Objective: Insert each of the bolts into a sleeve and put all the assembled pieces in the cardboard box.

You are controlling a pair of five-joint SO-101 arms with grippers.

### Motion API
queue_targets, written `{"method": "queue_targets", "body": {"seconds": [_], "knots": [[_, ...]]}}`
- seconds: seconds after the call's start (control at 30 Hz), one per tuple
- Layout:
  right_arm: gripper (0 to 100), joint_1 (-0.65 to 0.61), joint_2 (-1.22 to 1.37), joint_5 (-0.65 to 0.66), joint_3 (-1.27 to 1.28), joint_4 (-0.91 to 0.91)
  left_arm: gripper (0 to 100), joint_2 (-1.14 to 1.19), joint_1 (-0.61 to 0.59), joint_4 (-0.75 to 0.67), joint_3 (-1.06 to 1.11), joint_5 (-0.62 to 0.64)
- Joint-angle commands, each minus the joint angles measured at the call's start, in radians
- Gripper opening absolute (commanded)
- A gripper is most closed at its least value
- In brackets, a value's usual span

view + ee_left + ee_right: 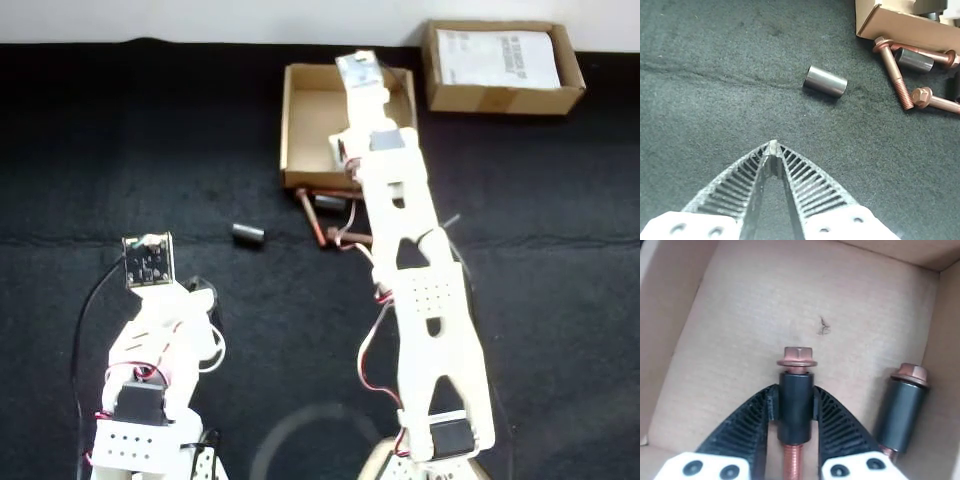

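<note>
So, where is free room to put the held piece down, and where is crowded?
In the box, the floor is bare beyond the held piece; one finished piece sits by a wall. The mat between left gripper and lone sleeve is free. Bolts outside the box are crowded.

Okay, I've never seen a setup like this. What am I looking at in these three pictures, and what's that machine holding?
These are two small robot arms, left and right, at a black table. One picture looks down from above; the other two come from cameras on the wrists. The right gripper, over the cardboard box, clamps a sleeved bolt; another finished piece sits inside. The left gripper is shut, empty. On the table: a loose sleeve and bolts beside the box.
</note>
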Motion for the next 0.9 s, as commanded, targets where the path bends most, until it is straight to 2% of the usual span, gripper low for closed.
{"method": "queue_targets", "body": {"seconds": [0.0,0.07,0.23,0.4,0.57,0.87], "knots": [[14.0,-0.002,-0.048,0.003,-0.056,0.004,1,-0.015,-0.005,0.003,0.025,-0.005],[17.6,-0.002,-0.068,0.003,-0.056,0.004,1,-0.015,-0.005,0.003,0.025,-0.005],[17.8,-0.002,-0.154,0.003,-0.058,0.050,1,-0.015,-0.007,0.003,0.025,-0.005],[17.7,-0.027,-0.302,0.002,-0.058,0.254,1,-0.015,-0.007,0.003,0.025,-0.005],[17.7,-0.041,-0.441,-0.104,-0.058,0.435,1,-0.015,-0.007,0.003,0.025,-0.005],[17.7,-0.053,-0.616,-0.110,-0.058,0.760,1,-0.015,-0.007,0.003,0.025,-0.005]]}}
